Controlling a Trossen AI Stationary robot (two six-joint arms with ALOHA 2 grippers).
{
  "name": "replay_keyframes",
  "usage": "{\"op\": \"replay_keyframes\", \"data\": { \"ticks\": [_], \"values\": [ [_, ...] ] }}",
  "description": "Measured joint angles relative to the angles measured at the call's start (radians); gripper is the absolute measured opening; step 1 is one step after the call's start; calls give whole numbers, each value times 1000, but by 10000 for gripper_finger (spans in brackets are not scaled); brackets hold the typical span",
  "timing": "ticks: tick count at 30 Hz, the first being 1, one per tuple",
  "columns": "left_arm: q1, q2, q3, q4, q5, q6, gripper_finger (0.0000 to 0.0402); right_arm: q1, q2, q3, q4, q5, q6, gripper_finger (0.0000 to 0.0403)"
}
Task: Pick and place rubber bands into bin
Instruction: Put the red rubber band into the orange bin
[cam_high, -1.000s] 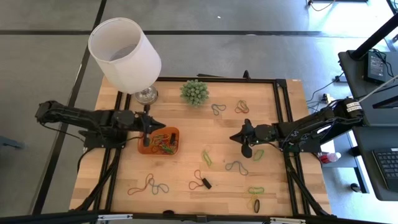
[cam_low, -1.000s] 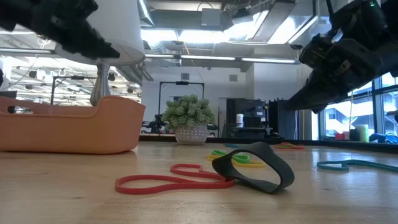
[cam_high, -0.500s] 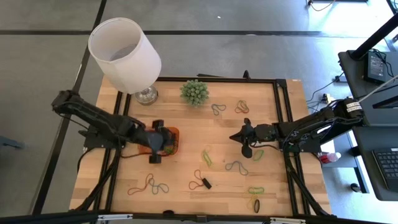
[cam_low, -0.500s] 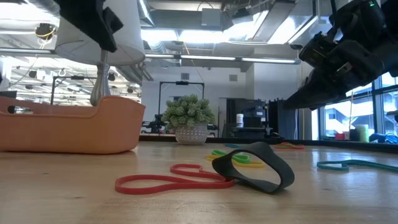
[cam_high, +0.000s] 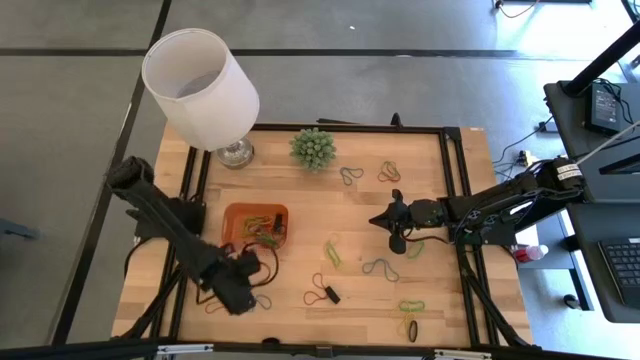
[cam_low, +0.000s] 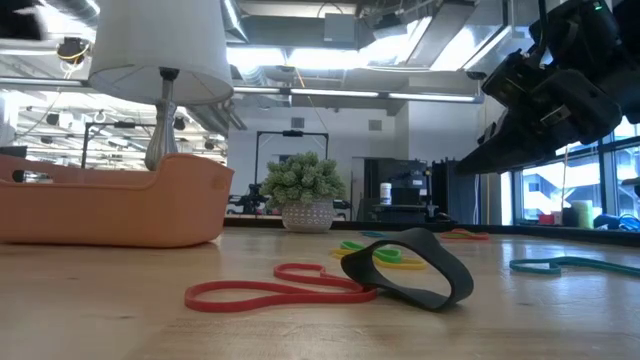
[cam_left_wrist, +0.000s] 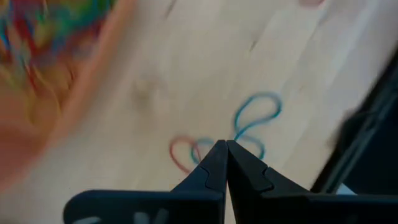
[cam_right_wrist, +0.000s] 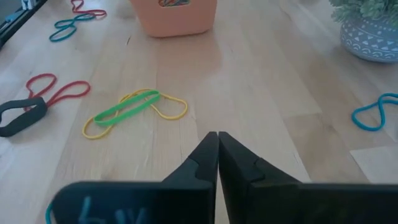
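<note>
Since a second ago, we see the left gripper (cam_high: 243, 288) swung from over the shallow orange translucent plastic bin (cam_high: 232, 215) toward the wooden table's (cam_high: 300, 190) near-left corner, fingers pressed together, probably above the linked red and blue rubber bands (cam_left_wrist: 245, 127). Next: spread and descend. Reaching from the right edge, the right gripper (cam_high: 392, 238) hovers pinched shut, seemingly empty.

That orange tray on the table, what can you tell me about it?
The bin is a small, shallow orange tray of translucent-looking plastic, rectangular with rounded corners. It sits flat on the wooden table, just in front of the lamp, on the left arm's side. A tangle of rubber bands in green, red and other colours already lies inside. No end effector touches it.
</note>
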Motion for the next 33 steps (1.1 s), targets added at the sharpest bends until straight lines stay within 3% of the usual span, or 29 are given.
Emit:
{"op": "replay_keyframes", "data": {
  "ticks": [5, 13, 20, 26, 33],
  "values": [
    [-77, 87, -21, 3, 97, -148, 28, 0, 0, 0, 0, 0, -1, 17],
    [-120, 215, -23, 9, 153, -218, 113, 0, 0, 0, 0, 1, 4, 17],
    [-119, 295, -23, 14, 262, -262, 167, 0, 0, 0, 0, 1, 21, 17],
    [-112, 328, -23, 99, 270, -230, 173, 0, 0, 0, 0, 1, 21, 17],
    [-94, 331, -22, 125, 274, -198, 149, 0, 0, 0, -1, 7, 21, 17]
  ]
}}
